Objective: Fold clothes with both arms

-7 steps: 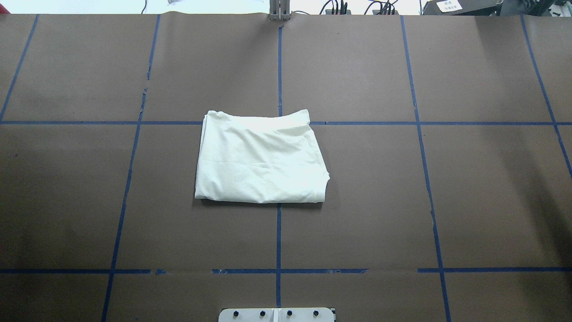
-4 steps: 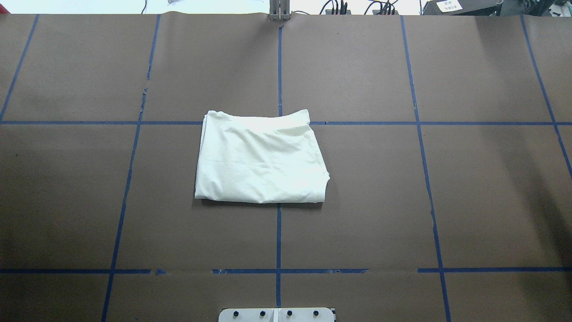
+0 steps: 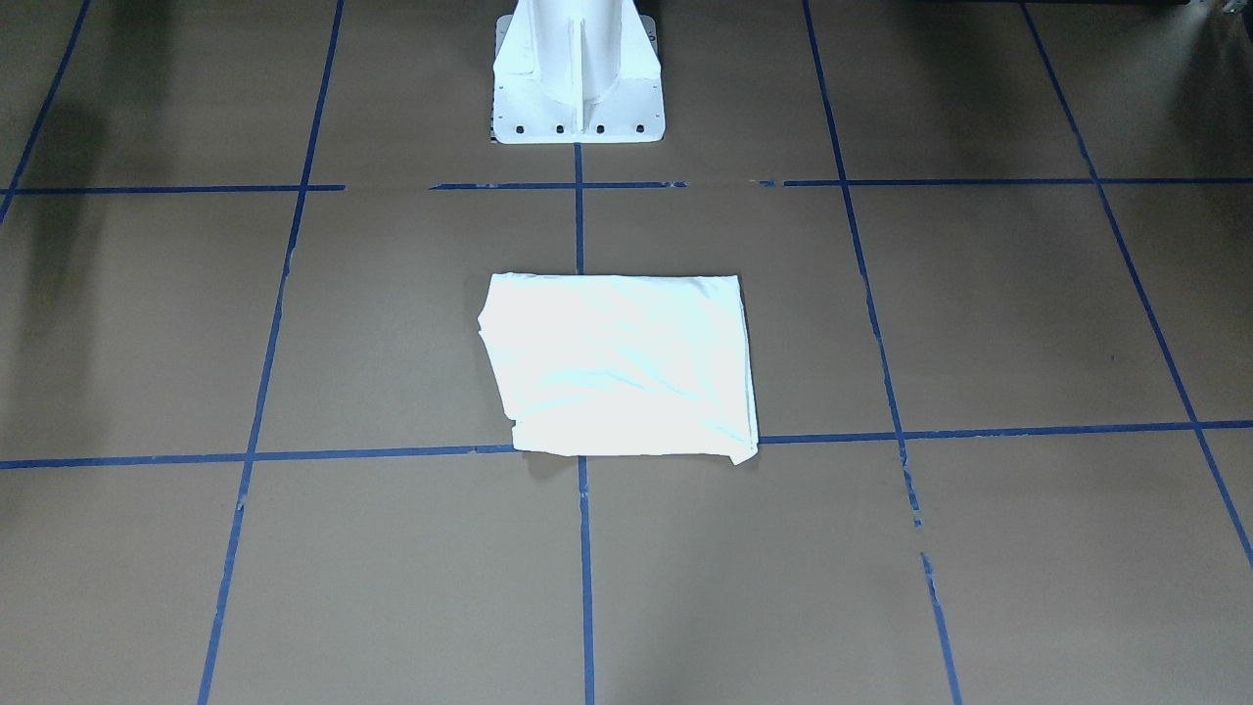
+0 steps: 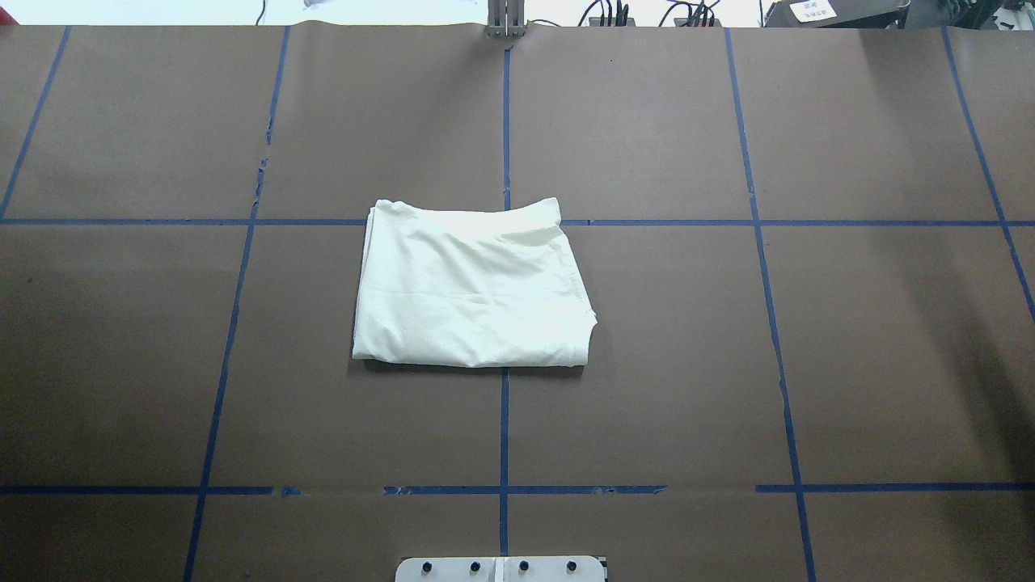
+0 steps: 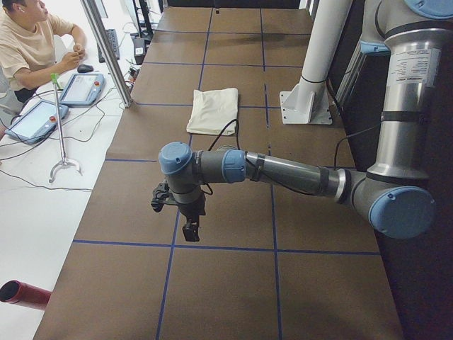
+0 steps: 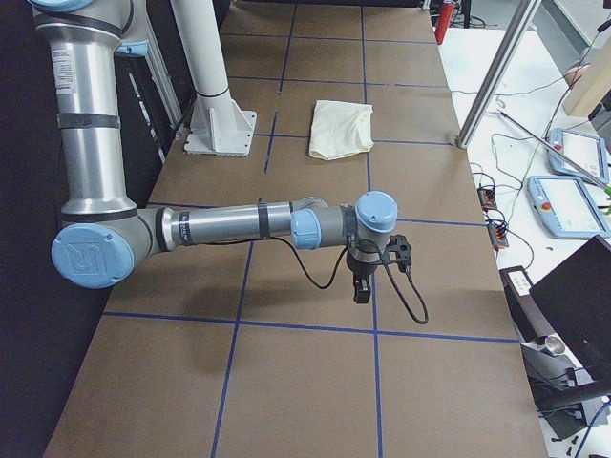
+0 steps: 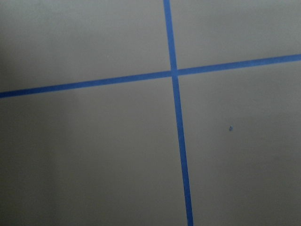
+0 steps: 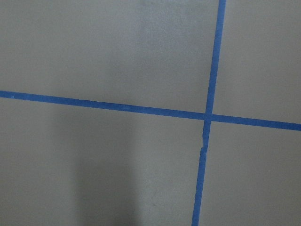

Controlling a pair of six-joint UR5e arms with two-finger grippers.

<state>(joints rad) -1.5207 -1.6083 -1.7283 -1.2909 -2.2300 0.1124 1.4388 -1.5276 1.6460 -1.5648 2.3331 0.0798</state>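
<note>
Folded shirt [image 4: 473, 284] lies on brown, blue-taped table [image 4: 687, 364]; left gripper [image 5: 190, 230] and right gripper [image 6: 362, 289] hang aside, their opening impossible to tell.

A cream-white shirt [image 3: 622, 364], folded into a rough rectangle with its plain side up, lies on the brown table [image 3: 979, 313], its near edge along a blue tape line [image 3: 343, 453], apart from the white pedestal base [image 3: 578, 73].

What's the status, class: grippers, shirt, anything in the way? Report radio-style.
Left gripper and right gripper hang wide of it, open or shut unclear. Shirt folded, mid-table. Nothing touching it.
</note>
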